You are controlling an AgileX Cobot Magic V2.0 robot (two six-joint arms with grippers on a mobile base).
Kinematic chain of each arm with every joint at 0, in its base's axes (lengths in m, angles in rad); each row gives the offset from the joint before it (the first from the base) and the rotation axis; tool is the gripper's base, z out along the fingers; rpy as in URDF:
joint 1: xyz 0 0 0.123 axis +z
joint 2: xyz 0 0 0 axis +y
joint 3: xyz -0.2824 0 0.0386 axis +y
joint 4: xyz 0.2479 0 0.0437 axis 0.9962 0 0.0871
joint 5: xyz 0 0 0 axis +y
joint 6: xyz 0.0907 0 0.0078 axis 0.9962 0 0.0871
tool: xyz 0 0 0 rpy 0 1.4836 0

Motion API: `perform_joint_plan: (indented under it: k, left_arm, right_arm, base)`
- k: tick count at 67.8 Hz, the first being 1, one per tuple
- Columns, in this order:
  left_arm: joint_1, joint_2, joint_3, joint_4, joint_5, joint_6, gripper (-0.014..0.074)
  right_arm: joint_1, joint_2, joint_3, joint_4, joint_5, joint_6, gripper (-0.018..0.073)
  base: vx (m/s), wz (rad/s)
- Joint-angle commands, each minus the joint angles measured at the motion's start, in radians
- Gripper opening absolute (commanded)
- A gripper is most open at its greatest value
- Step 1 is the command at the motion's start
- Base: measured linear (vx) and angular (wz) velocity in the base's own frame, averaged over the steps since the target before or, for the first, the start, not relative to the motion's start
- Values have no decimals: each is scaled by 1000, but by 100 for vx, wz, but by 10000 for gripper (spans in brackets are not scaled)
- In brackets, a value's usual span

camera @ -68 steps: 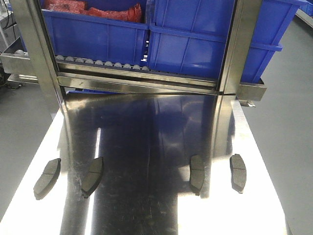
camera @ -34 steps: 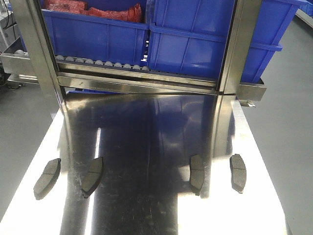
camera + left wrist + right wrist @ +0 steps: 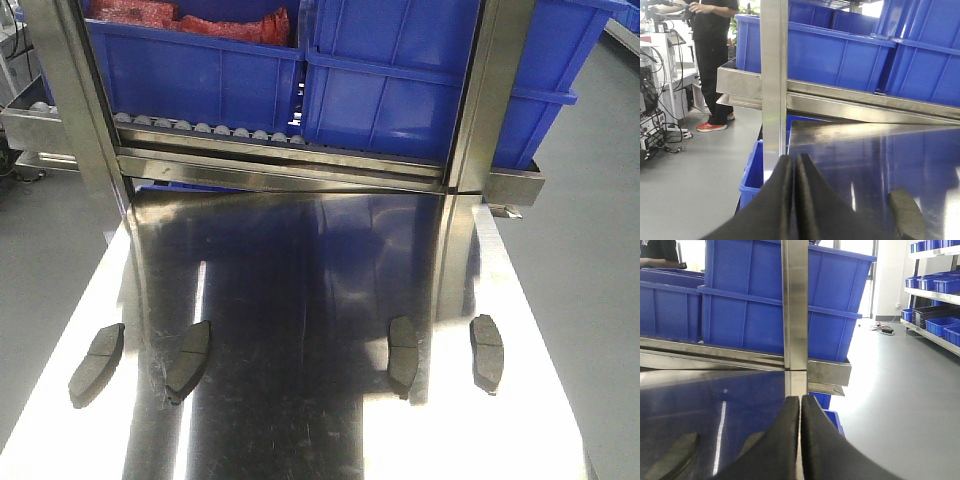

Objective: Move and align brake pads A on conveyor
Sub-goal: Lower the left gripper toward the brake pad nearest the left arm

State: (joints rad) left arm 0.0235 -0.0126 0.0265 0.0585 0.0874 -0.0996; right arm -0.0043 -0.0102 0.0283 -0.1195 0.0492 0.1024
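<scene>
Across the near part of the shiny steel bench [image 3: 300, 260] lie four flat, curved dark-grey brake pads, in two pairs well apart. The outer left pad [image 3: 97, 364] and inner left pad [image 3: 188, 358] lean their far ends slightly rightward. The inner right pad [image 3: 403, 355] and outer right pad [image 3: 487, 352] run almost straight away from the robot. All four long axes point roughly toward the blue plastic bins [image 3: 200, 60] on the rack behind. No pad is on the roller conveyor beneath the bins, so none of the pads is yet where the task wants it.

Seen from the left wrist, the black-fingered left hand [image 3: 794, 165] has its fingers pressed together with nothing between them. One pad [image 3: 905, 212] lies ahead and to its right on the bench; which of the pair it is I cannot tell. The right hand [image 3: 800, 402] is likewise closed and empty, with a pad [image 3: 675, 455] low to its left. By my judgement, either hand must spread its fingers and swing inward, then close across a pad's short width.
</scene>
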Motion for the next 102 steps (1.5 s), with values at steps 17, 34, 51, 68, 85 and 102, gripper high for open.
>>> perform_joint_plan:
  k: [17, 34, 51, 68, 85, 102]
  left_arm:
    - [-3, -14, -1, 18, -110, 3, -6]
    - [-3, 107, -144, -44, -61, 2, -6]
    - [-3, 468, -385, -44, 193, 2, -6]
    - [-3, 736, -563, -58, 571, 2, -6]
    - [-3, 792, -575, -58, 616, 3, -6]
    - [-3, 793, -581, -58, 599, 3, 8]
  right_arm:
    - [-5, -12, 12, -8, -79, 0, -11]
    - [-5, -12, 12, -8, -80, 0, -11]
    - [-5, -12, 12, -8, -79, 0, -11]
    - [-5, -12, 12, -8, -79, 0, -11]
    - [-5, -12, 12, -8, -79, 0, -11]
    - [-5, -12, 12, -8, -79, 0, -11]
  base:
    - [0, 0]
    - [0, 0]
    - [0, 0]
    - [0, 0]
    - [0, 0]
    - [0, 0]
